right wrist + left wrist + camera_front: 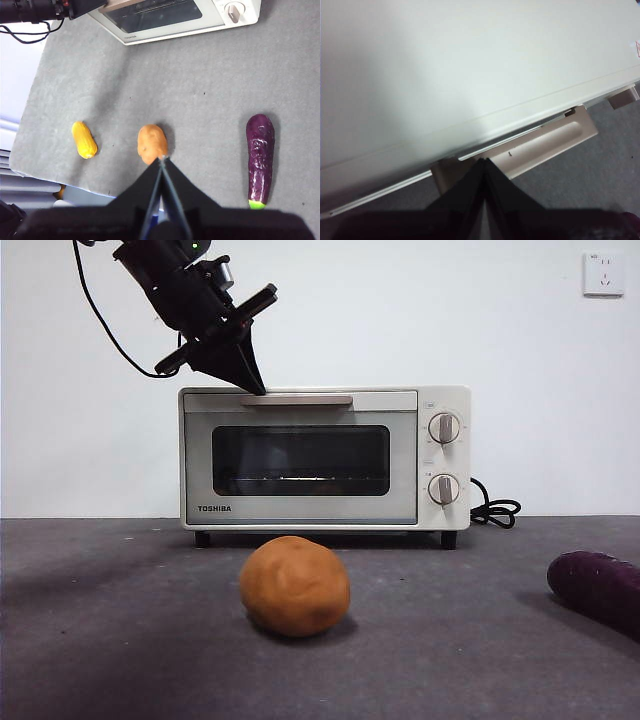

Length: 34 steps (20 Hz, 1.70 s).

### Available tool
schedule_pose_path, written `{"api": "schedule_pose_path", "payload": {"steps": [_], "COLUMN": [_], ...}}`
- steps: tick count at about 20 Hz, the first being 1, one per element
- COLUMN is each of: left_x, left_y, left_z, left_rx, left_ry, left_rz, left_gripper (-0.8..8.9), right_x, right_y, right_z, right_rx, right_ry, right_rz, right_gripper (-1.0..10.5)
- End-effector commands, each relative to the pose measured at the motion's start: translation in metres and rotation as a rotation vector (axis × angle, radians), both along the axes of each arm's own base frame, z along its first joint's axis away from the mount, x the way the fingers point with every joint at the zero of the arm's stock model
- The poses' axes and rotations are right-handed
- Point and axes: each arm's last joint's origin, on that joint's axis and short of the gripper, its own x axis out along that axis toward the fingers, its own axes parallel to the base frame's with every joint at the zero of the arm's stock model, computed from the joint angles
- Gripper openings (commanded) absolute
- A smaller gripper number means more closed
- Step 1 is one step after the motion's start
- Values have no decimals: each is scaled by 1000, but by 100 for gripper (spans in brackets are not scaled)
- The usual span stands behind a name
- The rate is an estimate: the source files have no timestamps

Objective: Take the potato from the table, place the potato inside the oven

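Note:
The orange-brown potato [295,585] [152,144] lies on the grey table [120,640] in front of the cream Toshiba oven [320,460] [170,20], whose door is closed. My left gripper [255,387] [483,161] is shut, its tip touching the left end of the oven's beige handle [300,400] [545,145] at the top of the door. High above the table, my right gripper [161,160] is also shut and holds nothing, with the potato just beyond its tip in the right wrist view.
A dark purple eggplant [598,590] [260,157] lies to the potato's right. A yellow corn cob [84,139] lies to its left near the table edge. The oven's black cord [495,510] coils at its right side.

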Motion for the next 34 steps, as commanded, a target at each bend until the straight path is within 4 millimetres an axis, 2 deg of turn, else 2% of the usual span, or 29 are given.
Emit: {"api": "schedule_pose_path", "payload": {"steps": [1,7,17,25,34], "left_x": [-1,-8,-18,-28,-35], "left_y": [-5,-13,-29,-43,-46], "left_z": [-23,-27,-30,-32,-35], "left_rx": [56,127,190,323,348], "left_ry": [104,132,157,147,203], "left_rz": [-14,-17,-39,-43,-63], "left_gripper": [-6,-6,-6,-6,-6], "right_x": [-1,-11,-41,-71,-107], "right_y": [0,1,2,4,7], "right_z": [1,1,7,11,13], "right_rx": [-8,-29,-53,-27,13], "right_ry": [-2,-7,-95,-162,-253], "right_rz": [8,23,0,-30,-25], "right_gripper": [1,0,0,0,0]}}
